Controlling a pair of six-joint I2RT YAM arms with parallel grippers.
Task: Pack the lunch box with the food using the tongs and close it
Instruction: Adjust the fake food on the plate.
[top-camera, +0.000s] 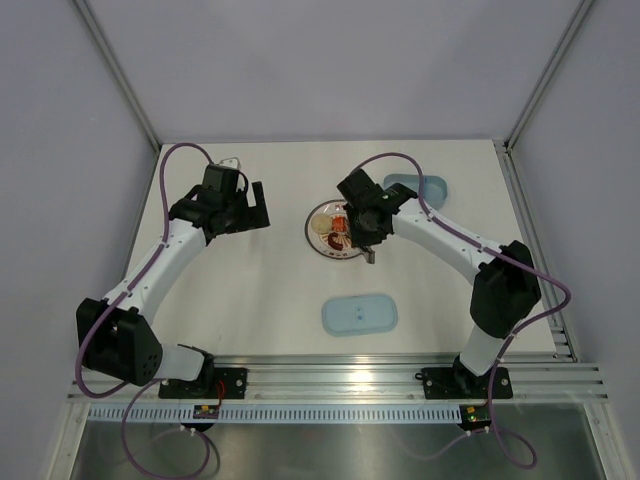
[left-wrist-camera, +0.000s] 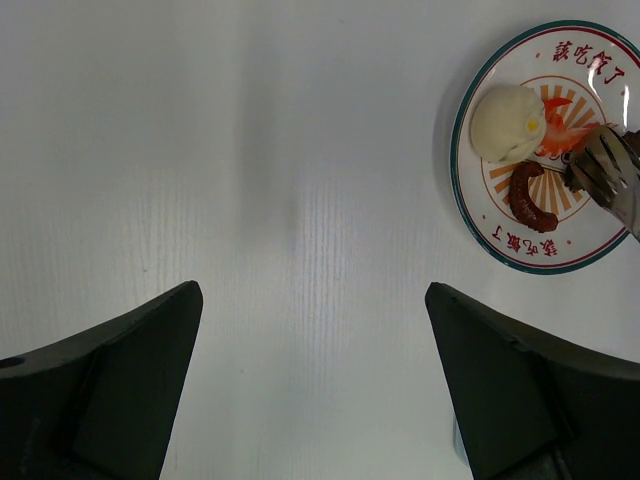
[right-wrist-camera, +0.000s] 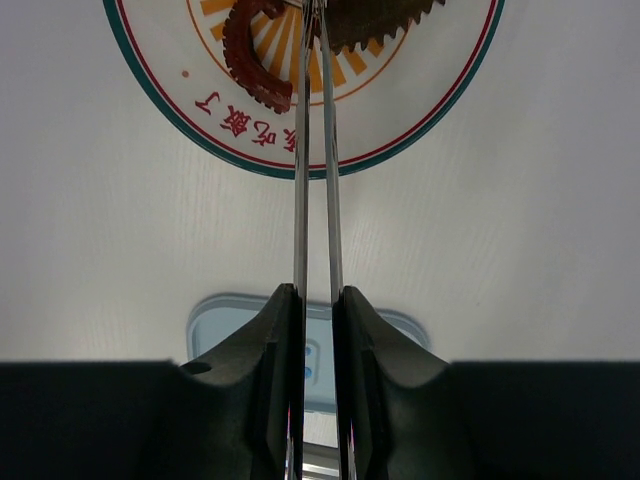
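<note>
Over the plate (top-camera: 310, 235), mid-table: the right gripper (right-wrist-camera: 315, 300) is clamped on the tongs (right-wrist-camera: 301, 180), squeezing their two arms nearly parallel, tips reaching in among the food (right-wrist-camera: 250, 45). The left gripper (left-wrist-camera: 315, 400) hangs spread wide and empty, above bare table (left-wrist-camera: 250, 200) to the left of the plate.

Step in hand, by my reading: picking up a piece. The lunch box (top-camera: 436, 187) sits at the far right of the table, half hidden behind the right arm, its inside partly visible. The lid (top-camera: 360, 314) lies flat toward the front, well apart from it.

The next move calls for a firm pinch, a straight lift, then a carry to the right and back toward the box without the piece slipping.

Views differ.
- Right wrist view shows the grip on the tongs but cuts off the tips.
- Left wrist view shows the toothed tong head against a dark piece, plus a white bun (left-wrist-camera: 508, 122) and a curved brown piece — whether anything is pinched, I cannot tell.
- Only the top view shows the box.
</note>
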